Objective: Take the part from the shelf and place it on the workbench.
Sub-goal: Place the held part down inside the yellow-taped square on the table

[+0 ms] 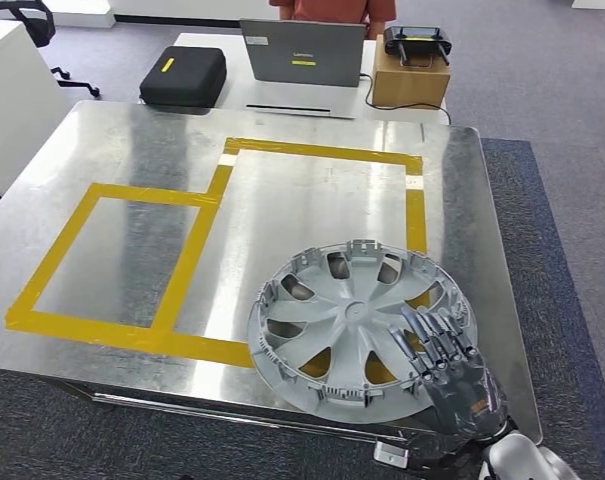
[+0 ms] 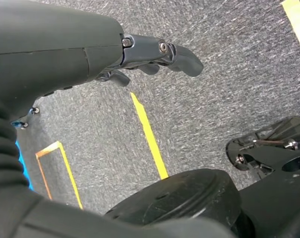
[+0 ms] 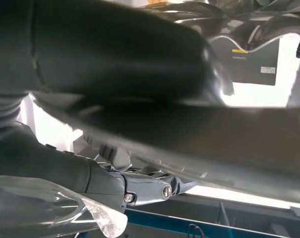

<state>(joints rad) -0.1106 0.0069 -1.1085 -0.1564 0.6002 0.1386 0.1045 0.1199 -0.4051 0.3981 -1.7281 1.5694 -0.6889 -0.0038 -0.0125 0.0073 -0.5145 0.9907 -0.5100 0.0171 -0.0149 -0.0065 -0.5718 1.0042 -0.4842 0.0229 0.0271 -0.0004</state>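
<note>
A grey laptop [image 1: 303, 52] with a yellow strip and small lettering too faint to read on its lid stands open on the far white desk, between a black zipped case with a yellow tag [image 1: 183, 76] on its left and a brown cardboard box [image 1: 407, 78] on its right, a person in a red top [image 1: 333, 10] seated behind. Above the steel workbench [image 1: 133, 150], marked with two yellow tape squares [image 1: 182, 262], is held the round grey plastic wheel cover [image 1: 352, 325], spoked with open slots and a notched rim, at the near right edge across the larger square's corner. The right hand [image 1: 446, 372] grips its near right rim, fingers laid over the top. The left hand [image 2: 155, 54] hangs above grey carpet, fingers loosely curled, holding nothing.
</note>
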